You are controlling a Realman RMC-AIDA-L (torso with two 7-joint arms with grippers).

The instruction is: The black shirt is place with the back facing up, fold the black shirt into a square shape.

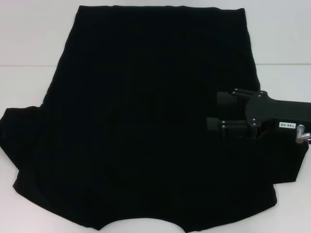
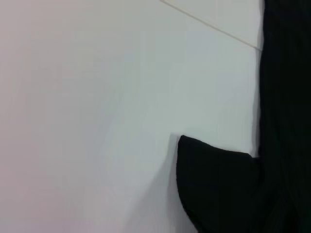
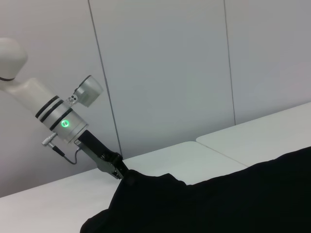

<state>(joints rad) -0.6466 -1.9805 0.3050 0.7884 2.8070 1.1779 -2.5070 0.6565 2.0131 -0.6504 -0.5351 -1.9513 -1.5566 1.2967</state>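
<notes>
R end effector point(image 1: 214, 111) fingers apart, over black shirt point(image 1: 146, 121) | L end effector point(image 3: 120, 174) pinching sleeve edge

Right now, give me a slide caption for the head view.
Black shirt spread flat on the white table; right gripper open over its right side.

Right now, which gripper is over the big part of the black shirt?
The right gripper, open over the body of the black shirt. The left gripper is out at the shirt's edge instead.
</notes>
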